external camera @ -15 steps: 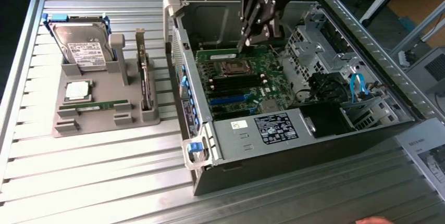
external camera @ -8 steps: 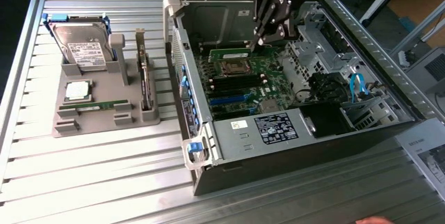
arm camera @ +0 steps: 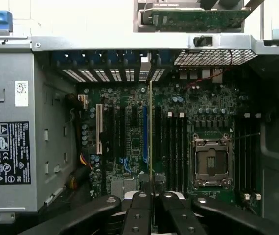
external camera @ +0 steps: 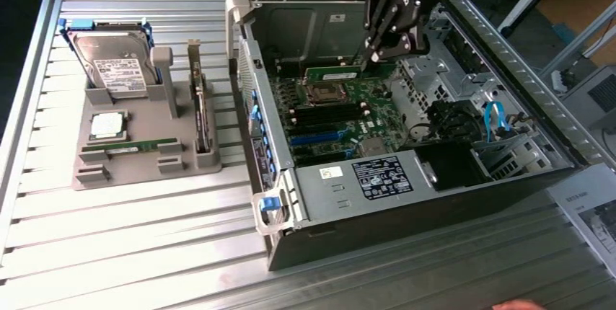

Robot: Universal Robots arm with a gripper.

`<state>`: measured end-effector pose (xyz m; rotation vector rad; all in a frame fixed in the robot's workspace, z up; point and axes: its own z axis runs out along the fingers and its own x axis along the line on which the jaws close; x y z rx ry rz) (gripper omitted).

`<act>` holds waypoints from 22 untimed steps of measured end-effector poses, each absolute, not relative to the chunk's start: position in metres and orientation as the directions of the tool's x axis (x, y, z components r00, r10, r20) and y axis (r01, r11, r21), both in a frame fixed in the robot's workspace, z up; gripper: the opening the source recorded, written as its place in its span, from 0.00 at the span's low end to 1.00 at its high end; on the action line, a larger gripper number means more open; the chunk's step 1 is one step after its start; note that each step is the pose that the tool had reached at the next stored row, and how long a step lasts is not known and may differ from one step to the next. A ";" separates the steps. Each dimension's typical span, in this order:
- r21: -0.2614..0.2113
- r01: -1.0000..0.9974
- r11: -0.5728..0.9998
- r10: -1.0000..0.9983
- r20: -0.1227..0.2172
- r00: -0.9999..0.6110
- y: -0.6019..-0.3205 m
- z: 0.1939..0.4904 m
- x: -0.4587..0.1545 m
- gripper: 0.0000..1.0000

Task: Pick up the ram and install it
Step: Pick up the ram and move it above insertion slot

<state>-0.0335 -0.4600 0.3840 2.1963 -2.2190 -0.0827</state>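
My gripper point(external camera: 371, 60) hangs over the open computer case point(external camera: 288, 209), above the motherboard point(external camera: 332, 119). It is shut on the ram point(external camera: 333, 74), a thin green stick. In the wrist view the ram point(arm camera: 151, 137) shows edge-on, rising from between the black fingers point(arm camera: 140, 215) of the gripper point(arm camera: 151, 208). It hovers over the board beside the black memory slots point(arm camera: 174, 147), left of the empty processor socket point(arm camera: 211, 164). A second green stick point(external camera: 130, 146) lies flat on the grey holder point(external camera: 144, 171) at the exterior view's left.
The grey holder also carries a hard drive point(external camera: 114, 65), a square silver processor chip point(external camera: 106, 124) and an upright dark expansion card point(external camera: 200, 115). A power supply point(external camera: 385, 176) and blue cables point(external camera: 495, 119) crowd the case. A hand point(external camera: 520, 304) shows at the bottom edge.
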 end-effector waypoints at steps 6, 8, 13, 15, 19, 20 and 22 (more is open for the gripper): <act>0.051 -0.999 0.009 -1.000 -0.024 -0.010 -0.460 0.384 -0.025 0.12; 0.051 -0.999 0.009 -1.000 -0.024 -0.010 -0.460 0.384 -0.025 0.12; 0.051 -0.999 0.009 -1.000 -0.024 -0.010 -0.457 0.384 -0.025 0.12; 0.051 -0.999 0.009 -1.000 -0.024 -0.010 -0.455 0.384 -0.025 0.12; 0.051 -0.999 0.009 -1.000 -0.024 -0.010 -0.447 0.384 -0.025 0.12; 0.051 -0.999 0.009 -1.000 -0.024 -0.010 -0.445 0.384 -0.025 0.12; 0.051 -0.999 0.009 -1.000 -0.024 -0.010 -0.441 0.384 -0.025 0.12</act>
